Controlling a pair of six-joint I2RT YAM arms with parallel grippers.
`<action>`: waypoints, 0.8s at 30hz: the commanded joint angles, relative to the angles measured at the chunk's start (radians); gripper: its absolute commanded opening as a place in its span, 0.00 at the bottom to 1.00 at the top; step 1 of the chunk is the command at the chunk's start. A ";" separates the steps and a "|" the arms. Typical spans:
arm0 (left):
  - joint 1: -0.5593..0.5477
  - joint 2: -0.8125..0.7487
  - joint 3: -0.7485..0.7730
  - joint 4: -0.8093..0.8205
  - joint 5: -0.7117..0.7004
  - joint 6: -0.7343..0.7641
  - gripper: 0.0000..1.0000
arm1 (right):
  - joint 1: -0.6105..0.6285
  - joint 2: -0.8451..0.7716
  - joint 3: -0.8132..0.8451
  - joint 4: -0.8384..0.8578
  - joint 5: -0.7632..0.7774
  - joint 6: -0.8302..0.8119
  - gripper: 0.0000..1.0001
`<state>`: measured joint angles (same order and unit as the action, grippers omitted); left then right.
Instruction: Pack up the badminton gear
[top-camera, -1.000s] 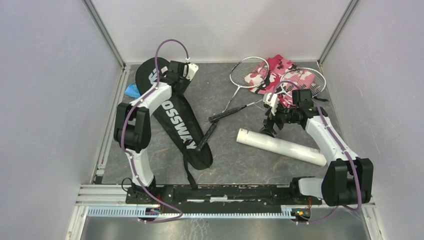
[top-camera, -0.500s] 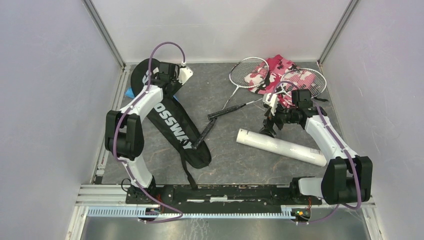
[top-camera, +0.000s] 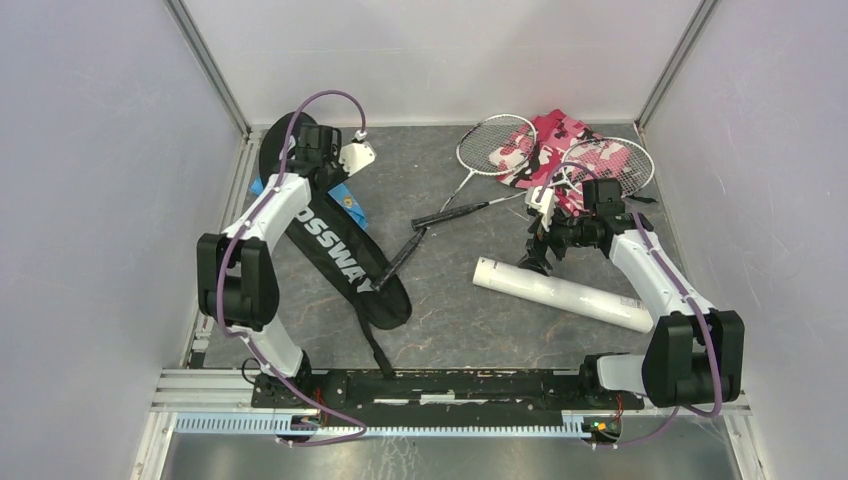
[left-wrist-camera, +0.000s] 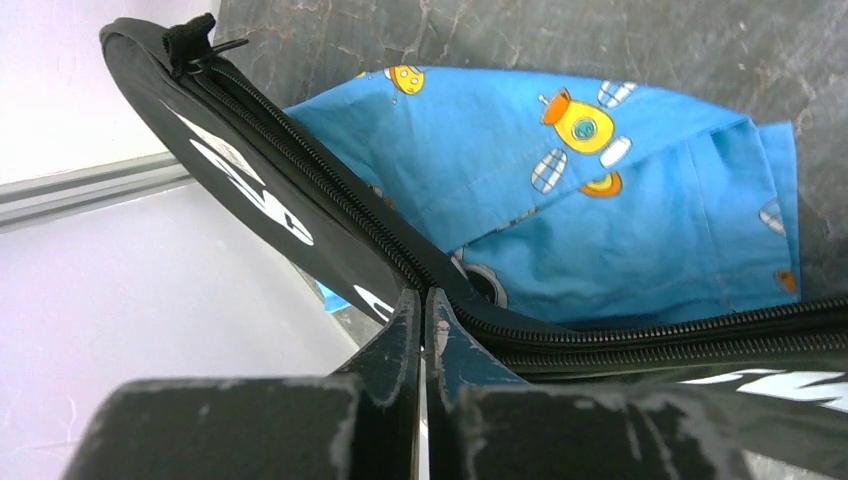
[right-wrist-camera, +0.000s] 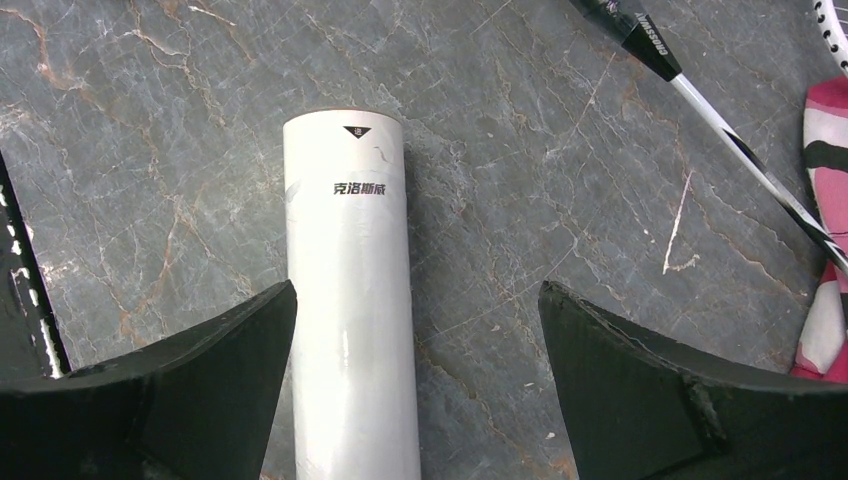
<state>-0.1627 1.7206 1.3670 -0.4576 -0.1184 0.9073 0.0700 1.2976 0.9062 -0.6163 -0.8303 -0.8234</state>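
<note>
Across the grey stone-patterned table (top-camera: 455, 305), the black racket bag (top-camera: 345, 262) is laid slantwise on the left, from the far-left corner toward the near middle. Its far end is hidden beneath the left arm (top-camera: 275, 205) and is set close to the left wall. On the right the white tube (top-camera: 565, 293) is laid flat, well apart from the bag, with bare table left between them and along the near edge. A pink camouflage cloth (top-camera: 560, 133) is bunched in the far-right corner. A blue printed cloth (top-camera: 350, 207) is mostly covered by the bag.

The first racket (top-camera: 398, 262) ends with its handle on top of the bag's near part. The second racket (top-camera: 450, 212) is laid just beyond it. Both heads are rested partly on the pink cloth, one partly hidden by the right arm (top-camera: 645, 265).

The left gripper (left-wrist-camera: 422, 300) is closed tight on the bag's zipped edge, which is held raised over the blue cloth. The right gripper (right-wrist-camera: 417, 290) is spread wide over the tube's end, with nothing held.
</note>
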 joint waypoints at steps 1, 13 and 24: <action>0.006 -0.101 0.003 -0.071 0.065 0.141 0.02 | -0.005 0.013 -0.001 -0.007 -0.026 -0.008 0.97; 0.028 -0.203 0.030 -0.144 0.082 0.306 0.02 | -0.004 0.011 -0.004 -0.006 -0.029 -0.013 0.97; 0.081 -0.251 0.061 -0.203 0.081 0.448 0.02 | -0.005 0.014 -0.004 -0.012 -0.033 -0.017 0.97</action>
<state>-0.1005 1.5360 1.3678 -0.6464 -0.0463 1.2388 0.0700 1.3102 0.9054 -0.6186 -0.8322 -0.8265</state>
